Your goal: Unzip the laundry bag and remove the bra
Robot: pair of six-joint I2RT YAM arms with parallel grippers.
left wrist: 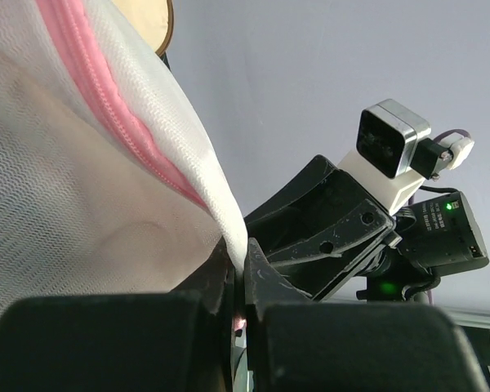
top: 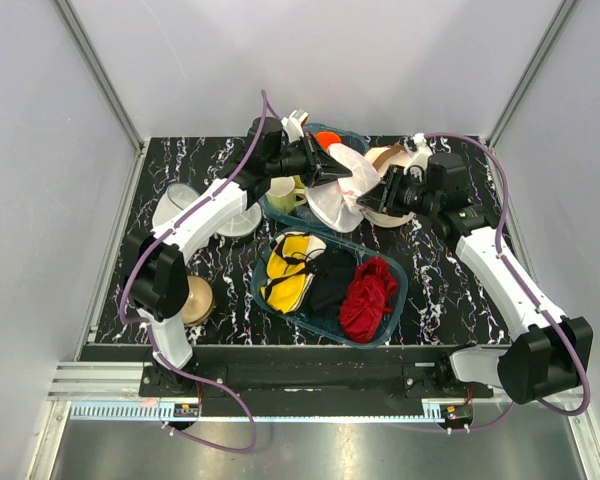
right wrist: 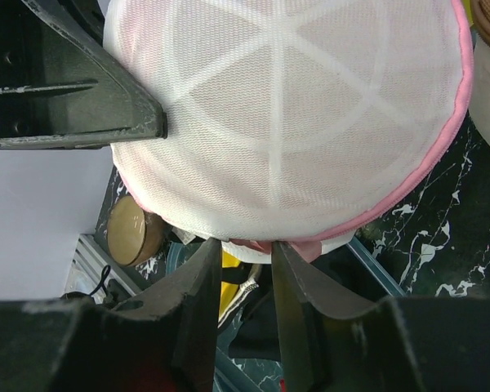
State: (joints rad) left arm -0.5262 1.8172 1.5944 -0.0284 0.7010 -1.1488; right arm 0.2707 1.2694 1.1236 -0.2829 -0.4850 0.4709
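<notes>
The laundry bag (top: 342, 190), white mesh with pink zip trim, hangs in the air between my two grippers over the back tub. My left gripper (top: 336, 172) is shut on a fold of its mesh (left wrist: 243, 260), just below the pink zip (left wrist: 106, 110). My right gripper (top: 373, 198) faces the bag's round side (right wrist: 278, 106), and its jaws are closing on the lower rim (right wrist: 245, 245) by the pink trim (right wrist: 425, 175). The bra shows only as a pale pink tint through the mesh (right wrist: 229, 90). The zip looks closed where I can see it.
A clear tub (top: 401, 283) at the front holds yellow, black and red clothes. A second tub (top: 277, 208) stands under the bag. A tan dome (top: 196, 300) sits at the front left, and a plain white mesh pouch (top: 178, 205) and disc (top: 238, 222) lie at the left.
</notes>
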